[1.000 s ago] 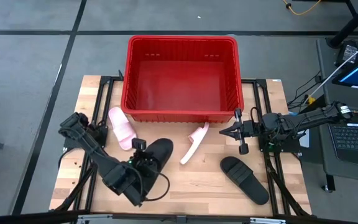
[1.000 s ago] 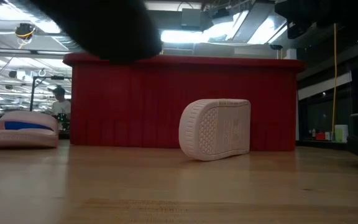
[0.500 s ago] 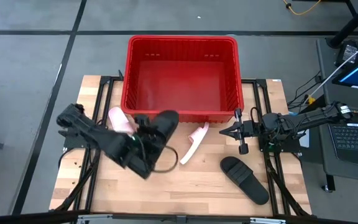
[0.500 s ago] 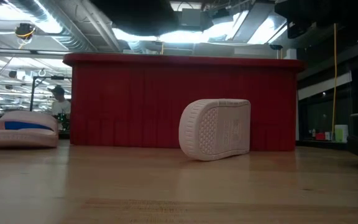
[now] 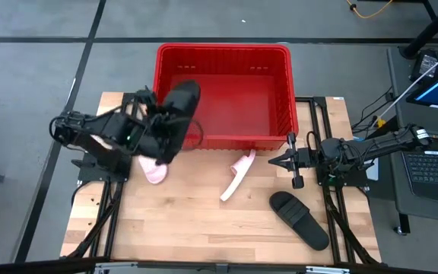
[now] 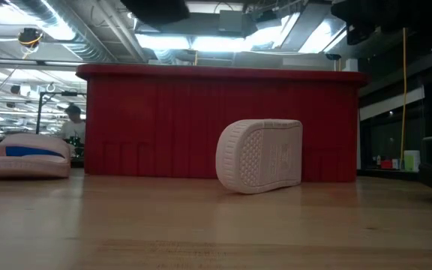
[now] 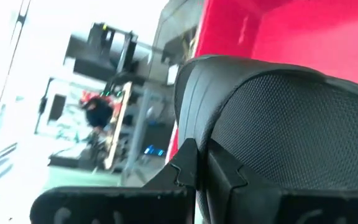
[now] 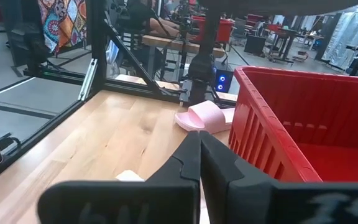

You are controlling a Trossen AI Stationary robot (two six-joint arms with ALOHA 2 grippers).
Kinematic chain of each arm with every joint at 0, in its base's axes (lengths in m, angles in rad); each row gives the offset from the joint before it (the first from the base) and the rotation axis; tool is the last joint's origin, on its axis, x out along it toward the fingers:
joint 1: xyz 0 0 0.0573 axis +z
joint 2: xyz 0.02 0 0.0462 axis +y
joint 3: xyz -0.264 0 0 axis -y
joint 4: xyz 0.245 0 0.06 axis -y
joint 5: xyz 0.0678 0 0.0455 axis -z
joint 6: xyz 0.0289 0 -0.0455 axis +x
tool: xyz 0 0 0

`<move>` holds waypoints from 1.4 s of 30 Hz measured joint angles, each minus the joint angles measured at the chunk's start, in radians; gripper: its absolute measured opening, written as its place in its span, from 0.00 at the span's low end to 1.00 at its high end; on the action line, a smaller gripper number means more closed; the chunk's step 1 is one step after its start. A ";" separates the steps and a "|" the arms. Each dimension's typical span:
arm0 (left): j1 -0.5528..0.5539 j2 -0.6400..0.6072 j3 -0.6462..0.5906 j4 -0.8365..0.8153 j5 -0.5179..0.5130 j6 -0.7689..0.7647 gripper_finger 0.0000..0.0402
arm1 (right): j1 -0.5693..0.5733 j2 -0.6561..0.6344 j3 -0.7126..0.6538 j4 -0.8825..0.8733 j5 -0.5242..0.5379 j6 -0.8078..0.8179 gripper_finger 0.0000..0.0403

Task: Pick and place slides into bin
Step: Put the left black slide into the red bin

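My left pincer (image 5: 166, 122) is clamped on a black slide (image 5: 179, 106), holding it above the red bin (image 5: 223, 55) at the bin's left front corner. Just beside it, a pink slide (image 5: 152, 169) lies flat on the tabletop (image 5: 204, 228) near the left edge. Another pink slide (image 5: 237, 176) stands on its side in front of the bin, mid-tabletop. My right pincer (image 5: 274, 161) hangs closed and empty near the right edge, with the second black slide (image 5: 299, 219) lying toward the front right corner.
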 joint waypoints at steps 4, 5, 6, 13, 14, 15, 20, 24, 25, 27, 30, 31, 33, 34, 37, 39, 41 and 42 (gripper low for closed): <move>0.099 0.003 0.000 0.001 0.000 0.040 0.01 | 0.000 0.000 0.000 -0.001 0.068 0.001 0.01; 0.123 0.005 0.000 0.001 0.000 0.048 0.01 | 0.000 0.000 0.000 -0.001 0.086 0.000 0.01; 0.147 0.006 -0.001 0.002 0.000 0.058 0.01 | 0.000 0.000 0.000 -0.001 0.096 -0.001 0.01; 0.286 0.011 -0.001 0.114 0.017 0.216 0.01 | 0.000 0.000 0.000 0.017 0.109 -0.047 0.01; 0.302 0.011 -0.001 0.147 0.023 0.251 0.01 | 0.000 0.000 0.000 0.027 0.109 -0.060 0.01; 0.317 0.011 -0.001 0.181 0.034 0.288 0.01 | 0.000 0.000 0.000 0.041 0.109 -0.073 0.01; 0.390 0.011 -0.001 0.332 0.128 0.449 0.01 | 0.000 -0.001 0.000 0.092 0.109 -0.128 0.01; 0.452 0.011 -0.007 0.405 0.224 0.525 0.01 | 0.000 -0.002 0.000 0.107 0.116 -0.207 0.01; 0.467 0.011 -0.017 0.429 0.239 0.543 0.01 | 0.000 -0.002 0.000 0.110 0.128 -0.216 0.01; 0.498 0.011 -0.040 0.462 0.256 0.584 0.01 | -0.003 -0.002 0.000 0.120 0.164 -0.239 0.01; 0.548 0.012 -0.072 0.490 0.263 0.623 0.01 | -0.023 -0.002 0.000 0.126 0.200 -0.253 0.01; 0.561 0.010 -0.089 0.509 0.271 0.632 0.01 | -0.032 -0.002 0.000 0.126 0.205 -0.253 0.01; 0.587 0.011 -0.125 0.552 0.295 0.648 0.01 | -0.055 -0.002 0.000 0.128 0.206 -0.253 0.01; 0.602 0.013 -0.140 0.570 0.313 0.653 0.01 | -0.065 -0.002 0.000 0.128 0.206 -0.253 0.01; 0.645 0.011 -0.183 0.649 0.380 0.688 0.01 | -0.098 -0.002 0.000 0.128 0.206 -0.252 0.01; 0.672 0.011 -0.220 0.712 0.427 0.723 0.01 | -0.116 -0.002 0.000 0.127 0.206 -0.252 0.01; 0.696 0.013 -0.248 0.758 0.452 0.749 0.01 | -0.129 -0.002 0.000 0.123 0.206 -0.252 0.01; 0.705 0.013 -0.261 0.790 0.452 0.765 0.01 | -0.135 -0.002 0.000 0.119 0.206 -0.252 0.01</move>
